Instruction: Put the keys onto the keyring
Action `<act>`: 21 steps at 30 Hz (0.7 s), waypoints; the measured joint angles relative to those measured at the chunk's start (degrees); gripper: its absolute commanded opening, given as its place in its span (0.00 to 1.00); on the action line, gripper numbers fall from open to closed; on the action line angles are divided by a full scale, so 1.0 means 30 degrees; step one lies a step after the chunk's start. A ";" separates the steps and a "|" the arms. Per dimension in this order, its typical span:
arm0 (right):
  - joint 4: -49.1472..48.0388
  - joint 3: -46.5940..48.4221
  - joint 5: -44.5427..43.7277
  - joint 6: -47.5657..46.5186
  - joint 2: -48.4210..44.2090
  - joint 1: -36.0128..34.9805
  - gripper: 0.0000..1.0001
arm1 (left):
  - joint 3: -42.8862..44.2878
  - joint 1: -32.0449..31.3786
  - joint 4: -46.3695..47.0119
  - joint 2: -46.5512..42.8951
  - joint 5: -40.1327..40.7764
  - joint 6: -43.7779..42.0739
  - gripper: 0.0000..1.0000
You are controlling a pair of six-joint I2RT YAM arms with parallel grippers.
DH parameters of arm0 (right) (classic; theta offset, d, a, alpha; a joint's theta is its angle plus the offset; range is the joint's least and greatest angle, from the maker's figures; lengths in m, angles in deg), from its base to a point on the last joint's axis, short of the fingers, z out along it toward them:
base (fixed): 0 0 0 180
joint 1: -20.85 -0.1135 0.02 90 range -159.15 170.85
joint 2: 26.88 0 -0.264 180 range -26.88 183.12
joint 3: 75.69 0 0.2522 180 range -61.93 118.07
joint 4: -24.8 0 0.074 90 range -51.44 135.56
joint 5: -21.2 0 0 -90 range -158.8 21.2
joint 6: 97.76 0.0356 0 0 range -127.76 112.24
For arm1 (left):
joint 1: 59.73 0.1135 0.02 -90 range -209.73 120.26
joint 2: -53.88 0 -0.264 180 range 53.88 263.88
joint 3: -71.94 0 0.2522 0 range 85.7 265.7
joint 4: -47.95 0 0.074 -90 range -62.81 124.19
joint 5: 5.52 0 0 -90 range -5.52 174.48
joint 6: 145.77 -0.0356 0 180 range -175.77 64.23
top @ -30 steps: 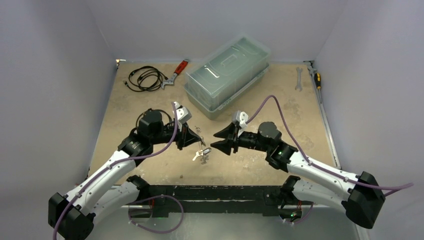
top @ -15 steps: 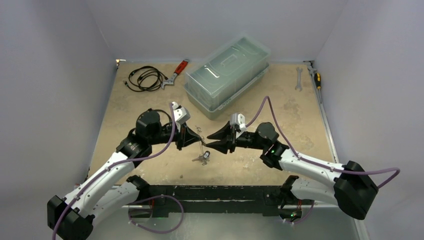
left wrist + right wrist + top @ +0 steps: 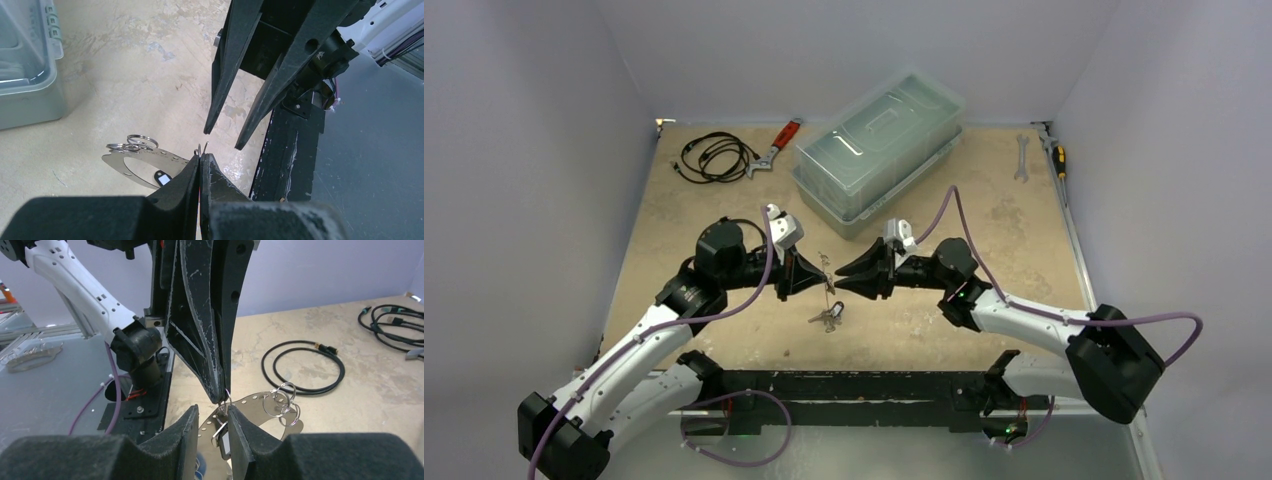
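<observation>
Tan table [image 3: 724, 320] (top view): both arms reach in over its middle, tips nearly meeting.
left gripper [image 3: 822, 273]: points right, clenched.
right gripper [image 3: 840, 277]: points left, just beside the left tips.
keys [image 3: 828, 318]: small bunch below the two tips (hanging or resting, cannot tell).
background: clear bin [image 3: 879, 150] at the back; cable [image 3: 714, 156] and red-handled wrench [image 3: 774, 148] back left, well apart from the arms.
left wrist view, left gripper: fingers pressed together on a thin wire end at the top of the keyring [image 3: 155, 155].
keyring: flat silver oval with a row of small holes, hanging from that pinch, left of the fingers; split rings [image 3: 136, 143] on its upper edge.
tag [image 3: 161, 177]: black, seen through the oval's opening.
right gripper, same view: comes down from above, jaws apart, nothing between the tips; nearer tip just above the pinch.
right wrist view, right gripper: jaws parted by a narrow gap; a key with a black tag shows in the gap (touching or not, cannot tell).
left gripper, same view: hangs down from the top, tips closed on the keyring's top edge.
keyring, same view: curves right from the pinch, split rings on it.
</observation>
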 measured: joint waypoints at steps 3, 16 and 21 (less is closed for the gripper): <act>-0.0226 0.0168 0.0495 0.0153 0.0619 0.0036 0.32 | 0.0000 -0.0007 0.0007 0.0000 -0.0007 0.0051 0.00; -0.0729 0.0765 0.1246 0.0634 0.2011 0.0073 0.39 | -0.0029 -0.0022 0.0007 0.0000 0.0007 0.0051 0.00; -0.0758 0.0765 0.1217 0.0670 0.2047 0.0131 0.41 | -0.0175 -0.0022 0.0153 0.0000 0.0058 0.0051 0.00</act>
